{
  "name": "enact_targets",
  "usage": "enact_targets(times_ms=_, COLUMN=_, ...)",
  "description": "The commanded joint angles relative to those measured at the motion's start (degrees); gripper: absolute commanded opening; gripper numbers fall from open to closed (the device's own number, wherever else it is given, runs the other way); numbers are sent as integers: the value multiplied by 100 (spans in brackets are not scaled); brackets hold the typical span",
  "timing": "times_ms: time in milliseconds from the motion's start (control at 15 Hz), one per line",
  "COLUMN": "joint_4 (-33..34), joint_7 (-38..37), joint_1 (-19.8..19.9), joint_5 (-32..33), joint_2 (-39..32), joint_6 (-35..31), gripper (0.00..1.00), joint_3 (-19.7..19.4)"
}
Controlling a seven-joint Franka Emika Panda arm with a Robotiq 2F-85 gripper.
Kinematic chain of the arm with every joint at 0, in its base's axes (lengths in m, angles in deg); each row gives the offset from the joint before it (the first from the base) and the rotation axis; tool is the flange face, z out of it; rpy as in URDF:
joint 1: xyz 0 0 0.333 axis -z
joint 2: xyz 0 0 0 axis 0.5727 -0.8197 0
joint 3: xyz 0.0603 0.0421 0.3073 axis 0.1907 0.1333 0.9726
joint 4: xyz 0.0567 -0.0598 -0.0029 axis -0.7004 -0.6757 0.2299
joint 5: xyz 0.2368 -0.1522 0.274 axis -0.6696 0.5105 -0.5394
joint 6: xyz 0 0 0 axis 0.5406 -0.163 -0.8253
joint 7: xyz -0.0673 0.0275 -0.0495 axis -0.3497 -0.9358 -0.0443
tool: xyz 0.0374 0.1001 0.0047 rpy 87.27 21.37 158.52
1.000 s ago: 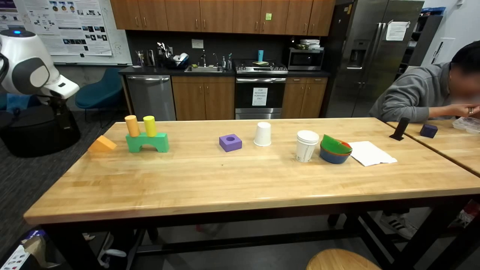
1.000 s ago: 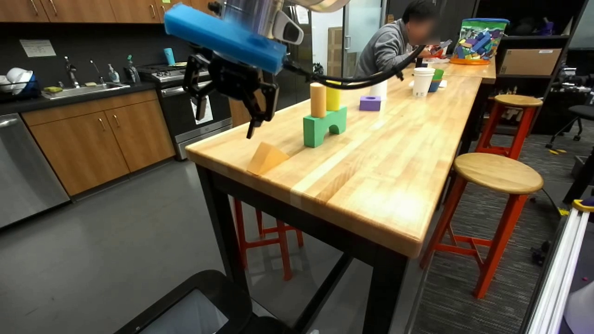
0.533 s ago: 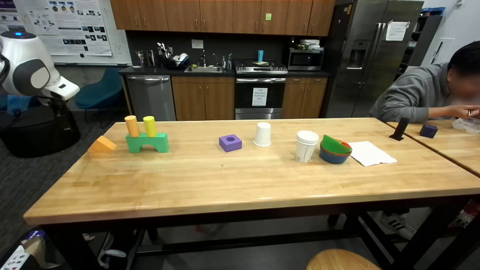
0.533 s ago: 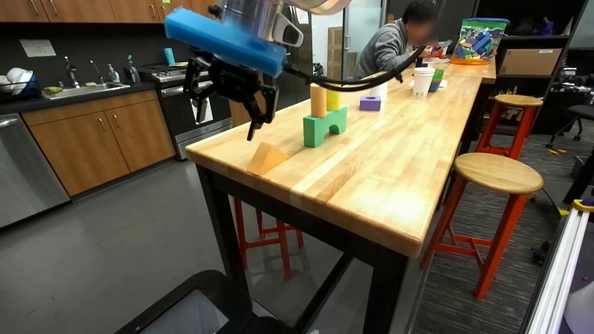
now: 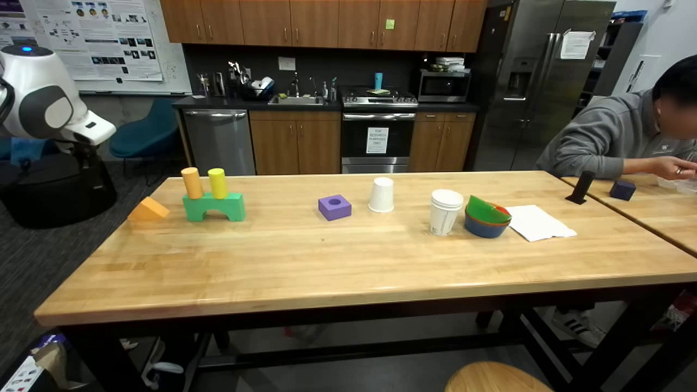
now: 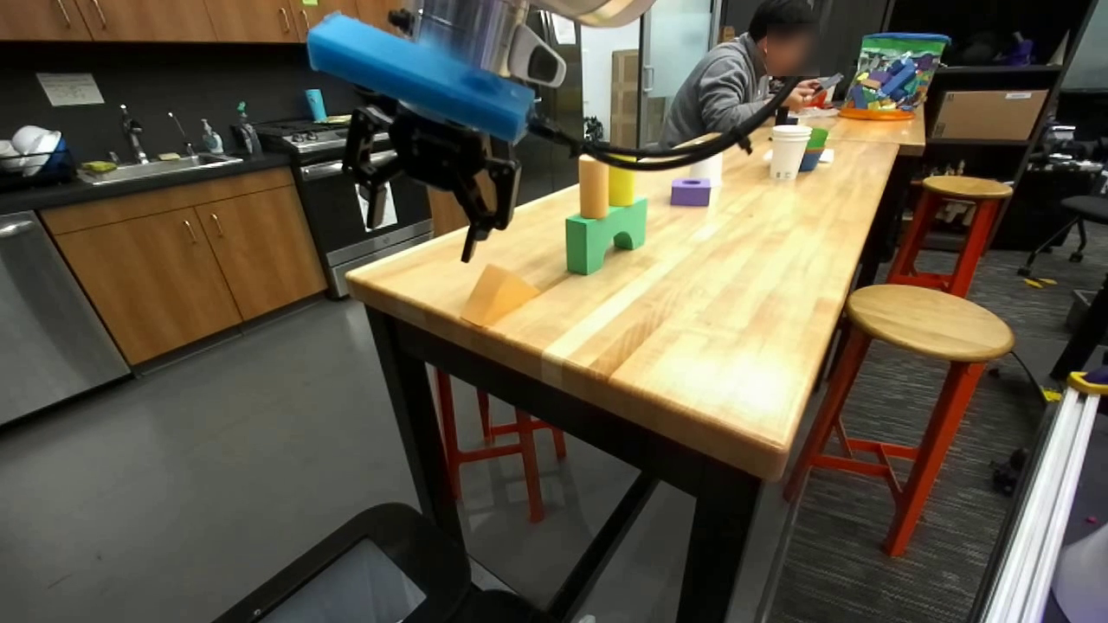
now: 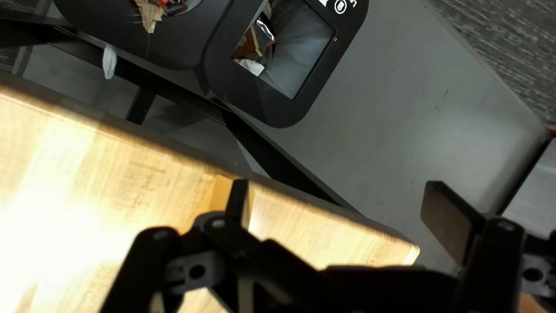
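In an exterior view, the orange wedge point(image 5: 150, 209) lies at the left end of the table point(image 5: 326, 267), beside the green arch point(image 5: 214, 201). In an exterior view, the gripper point(image 6: 422, 240) hangs wide, empty — the wedge lower and to its right. In the wrist view, the left finger point(image 7: 237, 201) partly hides it — long axis unclear.

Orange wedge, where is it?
In an exterior view, the orange wedge lies on the table, by its picture-left edge, just left of the green arch block.
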Motion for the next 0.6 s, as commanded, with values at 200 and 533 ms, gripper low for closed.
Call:
enact_targets(times_ms=200, joint_4=-268, joint_7=-142, joint_1=124, joint_5=-35, joint_2=126, joint_6=12, gripper=100, joint_3=-37)
enact_targets(times_ms=533, joint_4=-485, joint_7=-293, joint_1=233, joint_5=0, joint_2=179, joint_6=70, gripper=100, joint_3=-101)
